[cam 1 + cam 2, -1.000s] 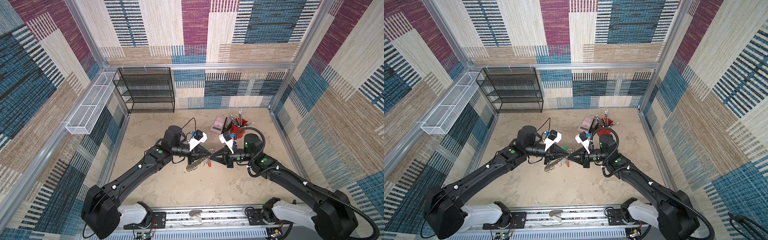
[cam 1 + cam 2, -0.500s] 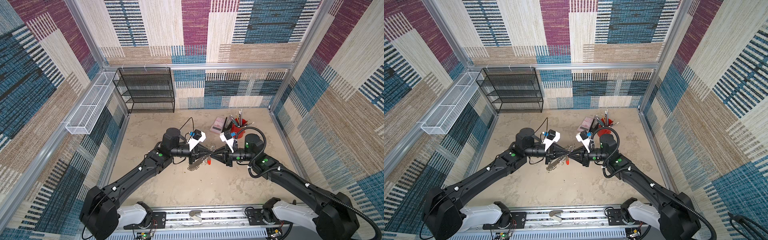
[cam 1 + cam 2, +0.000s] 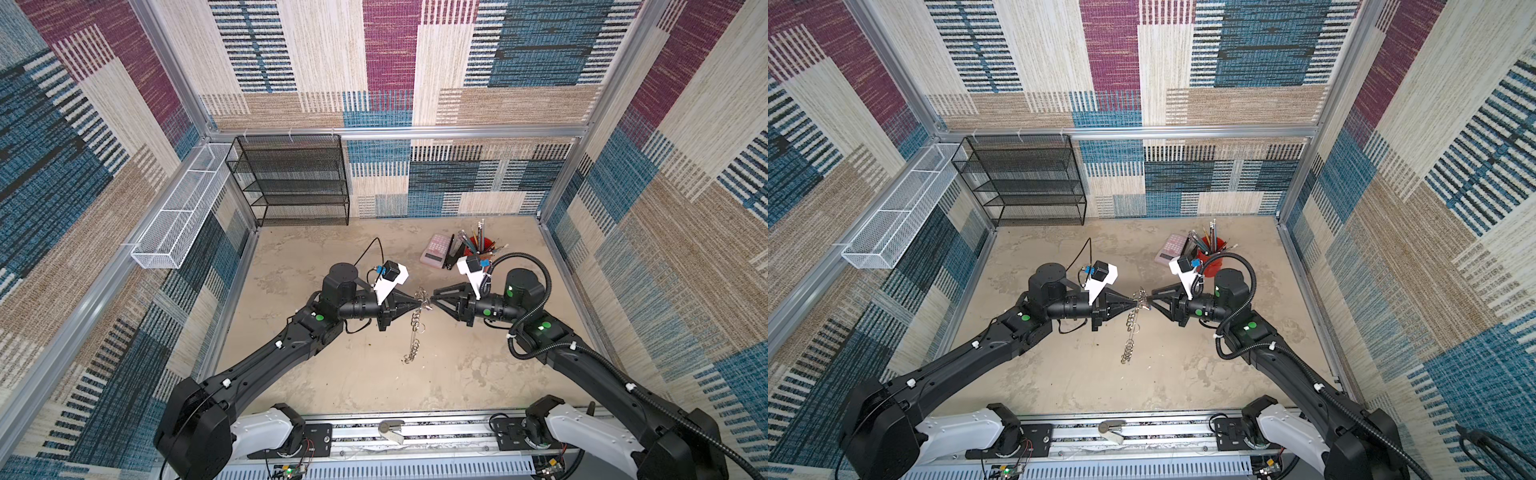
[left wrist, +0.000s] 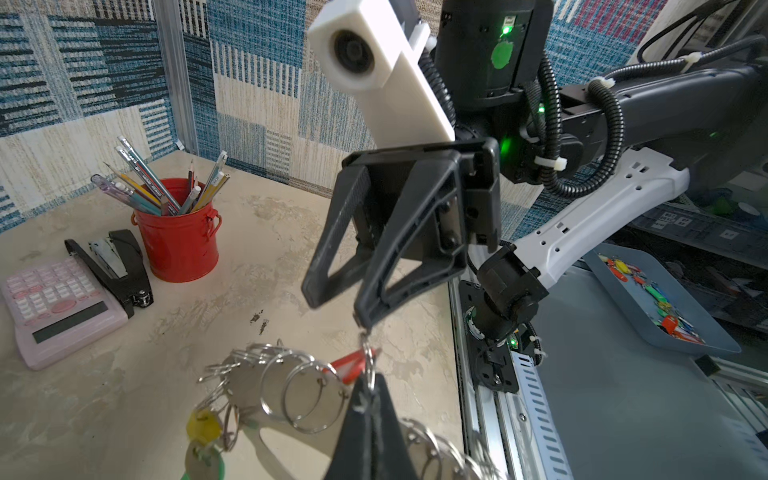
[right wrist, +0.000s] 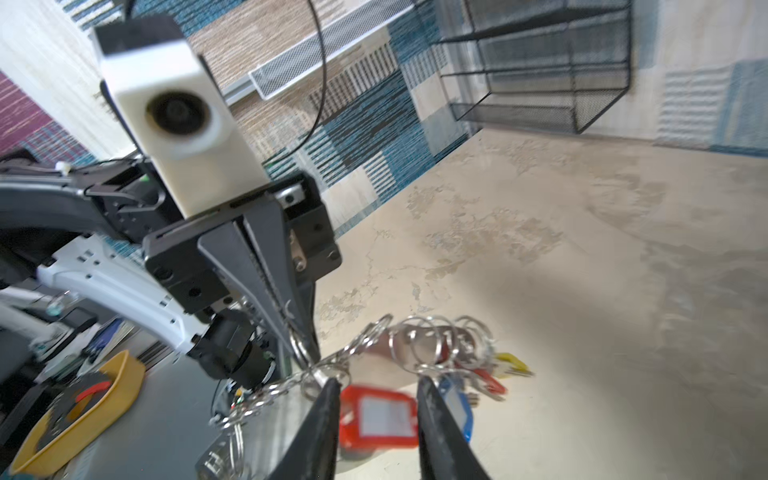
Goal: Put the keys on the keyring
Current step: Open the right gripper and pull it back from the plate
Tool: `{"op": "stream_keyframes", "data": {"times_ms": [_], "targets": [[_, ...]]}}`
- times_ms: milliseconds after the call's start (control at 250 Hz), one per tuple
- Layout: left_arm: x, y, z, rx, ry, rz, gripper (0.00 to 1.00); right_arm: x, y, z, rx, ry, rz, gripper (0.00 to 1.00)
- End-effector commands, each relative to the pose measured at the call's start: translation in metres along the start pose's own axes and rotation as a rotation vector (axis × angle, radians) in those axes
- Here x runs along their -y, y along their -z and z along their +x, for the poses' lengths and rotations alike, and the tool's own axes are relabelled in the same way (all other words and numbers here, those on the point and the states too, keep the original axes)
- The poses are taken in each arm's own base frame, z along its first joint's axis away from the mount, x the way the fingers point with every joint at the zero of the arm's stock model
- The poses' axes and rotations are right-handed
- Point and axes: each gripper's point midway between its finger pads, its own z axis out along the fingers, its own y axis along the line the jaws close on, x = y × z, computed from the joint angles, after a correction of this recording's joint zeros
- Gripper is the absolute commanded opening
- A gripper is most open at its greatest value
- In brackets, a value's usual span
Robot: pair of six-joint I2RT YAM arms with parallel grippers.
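Note:
The keyring [image 3: 415, 332] hangs as a chain of silver split rings from my left gripper [image 3: 417, 306], which is shut on one ring [image 4: 368, 361]. It shows the same way in a top view, keyring [image 3: 1130, 328] under left gripper [image 3: 1137, 306]. Several tagged keys hang on it: yellow [image 5: 509, 359], blue [image 5: 457, 407] and red [image 5: 490, 384]. My right gripper [image 5: 378, 382] faces the left one tip to tip, open. A blurred red-tagged key [image 5: 376, 415] hangs just beyond its parted fingers, gripped by neither. Whether it hangs on a ring I cannot tell.
A red pencil cup [image 3: 482, 249], black stapler [image 3: 453, 255] and pink calculator [image 3: 436, 249] stand behind the right arm. A black mesh shelf [image 3: 291, 183] is at the back left, a white wire basket [image 3: 183, 216] on the left wall. A grey tray of tagged keys [image 4: 652, 303] lies beyond the table's edge.
My right gripper's jaws have parted and no longer pinch the red tag. The keyring, bunched a second ago, now hangs straight down from the left gripper. The right gripper has shifted right, the left one slightly left.

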Motion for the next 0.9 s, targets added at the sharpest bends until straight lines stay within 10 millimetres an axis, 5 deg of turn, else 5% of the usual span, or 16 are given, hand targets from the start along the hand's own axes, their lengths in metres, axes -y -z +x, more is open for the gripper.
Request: {"op": "stream_keyframes", "data": {"times_ms": [0, 228, 468, 896], "targets": [[-0.002, 0.003, -0.014, 0.069, -0.004, -0.024, 0.0, 0.001, 0.01, -0.02, 0.059, 0.012, 0.025, 0.36], [-0.001, 0.003, -0.021, 0.127, 0.037, -0.013, 0.0, -0.023, 0.014, -0.039, 0.081, 0.065, -0.076, 0.41], [-0.001, 0.001, -0.027, 0.191, 0.091, 0.015, 0.0, -0.046, 0.006, -0.032, 0.036, 0.093, -0.218, 0.38], [0.005, 0.003, -0.033, 0.236, 0.082, 0.054, 0.0, -0.043, -0.015, -0.008, -0.037, 0.073, -0.235, 0.33]]}}
